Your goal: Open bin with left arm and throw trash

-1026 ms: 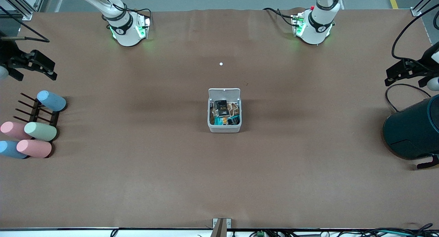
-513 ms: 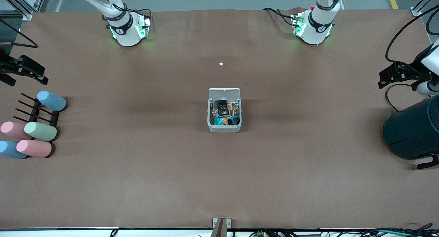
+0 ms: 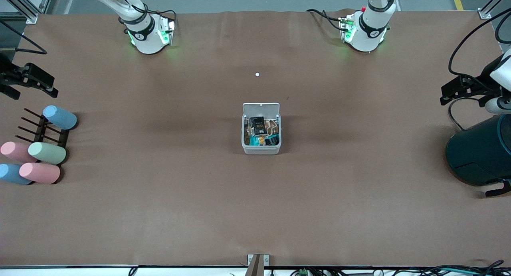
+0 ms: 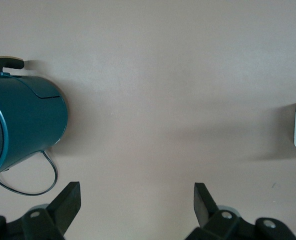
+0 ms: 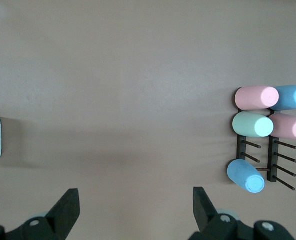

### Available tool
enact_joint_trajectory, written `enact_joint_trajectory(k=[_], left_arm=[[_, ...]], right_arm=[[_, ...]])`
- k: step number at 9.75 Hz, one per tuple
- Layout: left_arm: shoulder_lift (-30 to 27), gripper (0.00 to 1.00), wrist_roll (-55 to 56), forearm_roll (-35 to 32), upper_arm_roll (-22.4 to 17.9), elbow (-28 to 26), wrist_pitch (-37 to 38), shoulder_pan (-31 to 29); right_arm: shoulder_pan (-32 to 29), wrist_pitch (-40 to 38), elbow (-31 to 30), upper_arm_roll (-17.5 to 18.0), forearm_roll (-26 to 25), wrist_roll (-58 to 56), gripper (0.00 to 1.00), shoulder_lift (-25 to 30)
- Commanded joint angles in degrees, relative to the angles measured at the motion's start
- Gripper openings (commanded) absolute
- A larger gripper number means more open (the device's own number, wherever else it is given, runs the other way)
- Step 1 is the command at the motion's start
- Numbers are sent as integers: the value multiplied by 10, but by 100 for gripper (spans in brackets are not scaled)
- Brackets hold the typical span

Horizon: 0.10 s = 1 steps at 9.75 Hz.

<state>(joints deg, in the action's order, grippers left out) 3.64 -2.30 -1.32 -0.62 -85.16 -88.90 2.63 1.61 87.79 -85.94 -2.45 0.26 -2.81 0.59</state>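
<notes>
White tub of trash sits mid-table, lid up, well apart from the wide-spread left gripper [image 4: 137, 199] and right gripper [image 5: 135, 202].

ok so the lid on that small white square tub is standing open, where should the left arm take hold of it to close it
Best guess: the free top edge of the upright flat white lid on the small white square plastic tub, coming from above. The lid stands at the wall farther from the front camera, and that edge is clear of the black packet. The left gripper, fingers open, waits over the table by the dark teal bin.
</notes>
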Motion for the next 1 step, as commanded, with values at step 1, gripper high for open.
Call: enact_joint_trajectory(k=[1], left_arm=[[7,100,5,-3,3,16,1,-5]], right_arm=[[-3,-22,2,-5,-3,-4,100,6]])
